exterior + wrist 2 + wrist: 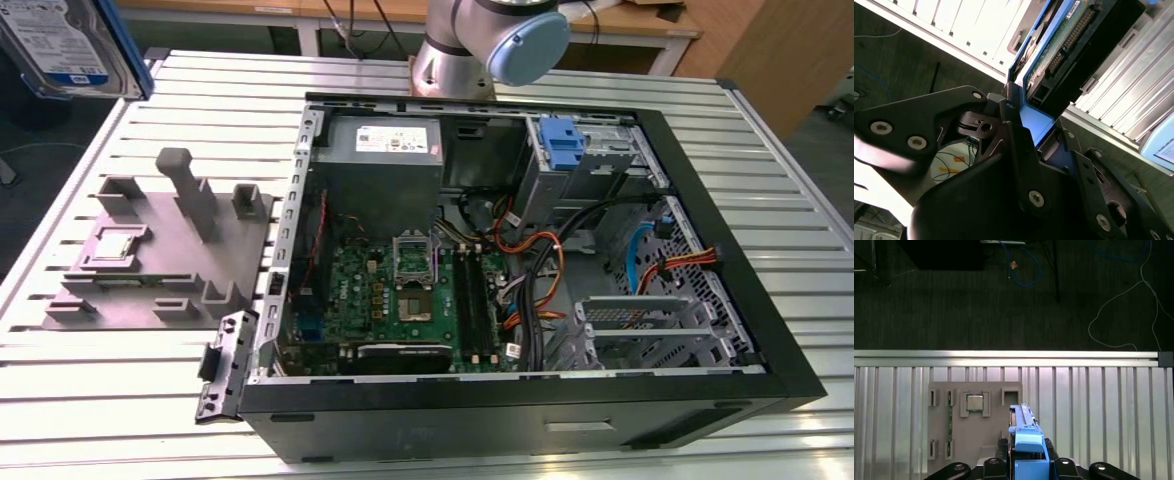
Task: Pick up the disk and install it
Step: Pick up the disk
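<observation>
One disk (60,42) hangs at eleven o'clock from the case (534,397), pinched in the pincer (1027,463); best carried level, firmly gripped.

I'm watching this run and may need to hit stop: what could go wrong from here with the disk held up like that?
The gripper clamps the disk by its blue bracket. The plastic might flex or slip, dropping the disk onto the grey fixture beneath it. Loose orange cables lie inside the open computer case near the drive cage and could snag the disk on the way in.
</observation>
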Motion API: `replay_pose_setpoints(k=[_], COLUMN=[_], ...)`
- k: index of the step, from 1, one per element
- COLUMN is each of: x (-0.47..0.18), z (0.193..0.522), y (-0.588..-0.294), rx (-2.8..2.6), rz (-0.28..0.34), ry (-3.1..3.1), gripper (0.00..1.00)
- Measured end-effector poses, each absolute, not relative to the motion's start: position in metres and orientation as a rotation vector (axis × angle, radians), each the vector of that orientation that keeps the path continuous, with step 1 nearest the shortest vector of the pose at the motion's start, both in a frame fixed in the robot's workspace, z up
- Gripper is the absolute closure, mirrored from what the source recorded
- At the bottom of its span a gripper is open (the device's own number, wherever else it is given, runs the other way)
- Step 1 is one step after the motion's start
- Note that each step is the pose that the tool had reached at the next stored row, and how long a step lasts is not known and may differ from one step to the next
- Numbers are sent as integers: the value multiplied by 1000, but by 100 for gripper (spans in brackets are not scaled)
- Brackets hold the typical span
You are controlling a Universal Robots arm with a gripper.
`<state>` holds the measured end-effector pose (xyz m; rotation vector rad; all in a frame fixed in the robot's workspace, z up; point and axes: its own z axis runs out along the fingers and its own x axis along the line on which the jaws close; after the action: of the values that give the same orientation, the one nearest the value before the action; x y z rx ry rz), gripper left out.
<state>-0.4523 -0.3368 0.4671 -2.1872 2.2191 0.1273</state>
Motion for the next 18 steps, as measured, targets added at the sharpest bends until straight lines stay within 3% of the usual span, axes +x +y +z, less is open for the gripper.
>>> replay_pose_setpoints(k=[18], x=[-452], z=[493], y=[-337], rx=[-2187], rz=[127], ry=[2219], gripper=[63])
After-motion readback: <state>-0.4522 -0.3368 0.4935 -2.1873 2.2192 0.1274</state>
